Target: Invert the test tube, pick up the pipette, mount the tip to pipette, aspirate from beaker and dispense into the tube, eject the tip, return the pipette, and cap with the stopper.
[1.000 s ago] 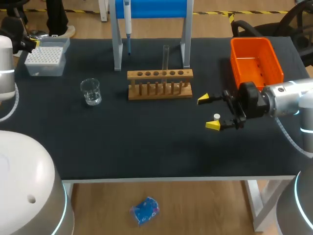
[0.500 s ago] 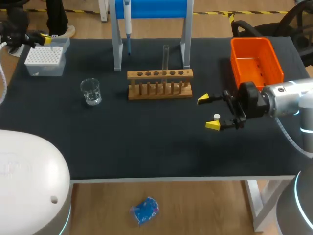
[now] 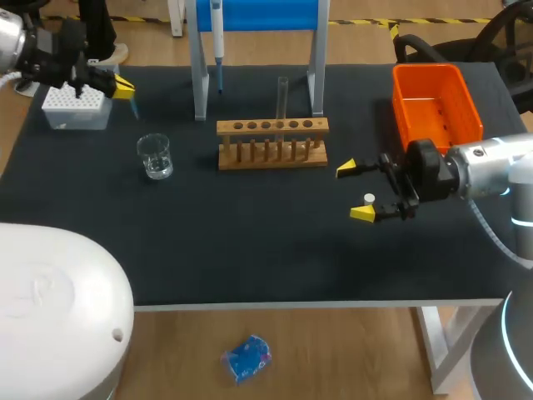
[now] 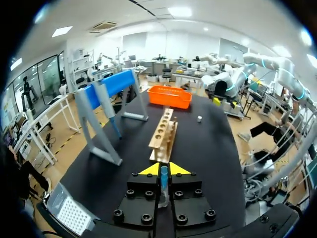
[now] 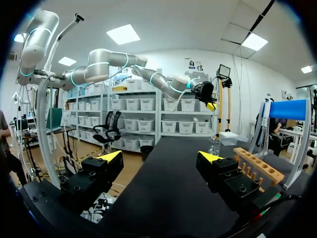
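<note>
Well, left hand point(image 4: 161, 169) (raised) pinches blue tip point(image 4: 163, 182).

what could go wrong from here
The stopper lies close to one finger of the open right jaws, off-centre; closing could knock it away rather than grip it. The left jaws pinch a thin blue piece near the tip box; it might slip out. The test tube stands tall in the rack, easy to clip.

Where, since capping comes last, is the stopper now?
Head view: the stopper lies on the table's right side, close by the right gripper, right of the rack.
</note>
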Robot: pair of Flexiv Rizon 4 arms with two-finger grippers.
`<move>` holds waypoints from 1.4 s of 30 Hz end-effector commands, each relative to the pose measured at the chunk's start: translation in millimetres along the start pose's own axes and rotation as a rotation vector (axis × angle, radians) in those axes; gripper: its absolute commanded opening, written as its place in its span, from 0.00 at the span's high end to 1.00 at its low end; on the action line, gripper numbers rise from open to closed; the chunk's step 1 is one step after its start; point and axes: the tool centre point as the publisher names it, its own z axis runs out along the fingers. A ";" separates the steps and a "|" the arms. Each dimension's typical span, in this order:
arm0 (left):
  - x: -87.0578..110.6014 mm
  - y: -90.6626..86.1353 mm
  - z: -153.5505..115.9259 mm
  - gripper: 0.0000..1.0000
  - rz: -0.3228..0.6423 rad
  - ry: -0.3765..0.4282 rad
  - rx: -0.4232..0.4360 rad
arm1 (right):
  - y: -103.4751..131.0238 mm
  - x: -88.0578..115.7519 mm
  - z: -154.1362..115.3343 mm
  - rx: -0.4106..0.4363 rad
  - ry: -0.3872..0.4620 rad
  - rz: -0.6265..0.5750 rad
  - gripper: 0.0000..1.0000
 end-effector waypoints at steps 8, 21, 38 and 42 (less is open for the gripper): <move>20.7 -6.2 17.1 1.00 -0.003 -0.045 0.010 | 0.0 0.7 -0.2 0.001 -0.001 0.000 0.00; 42.4 -10.4 39.7 1.00 -0.009 -0.008 0.006 | -0.9 0.5 4.2 0.025 0.001 -0.023 0.00; 153.0 -67.4 134.6 1.00 0.032 0.141 -0.023 | -6.7 -14.4 33.5 0.021 0.013 -0.008 0.00; 168.4 -75.1 138.9 1.00 0.039 0.164 -0.008 | -4.3 -14.2 36.5 0.015 0.018 -0.017 0.00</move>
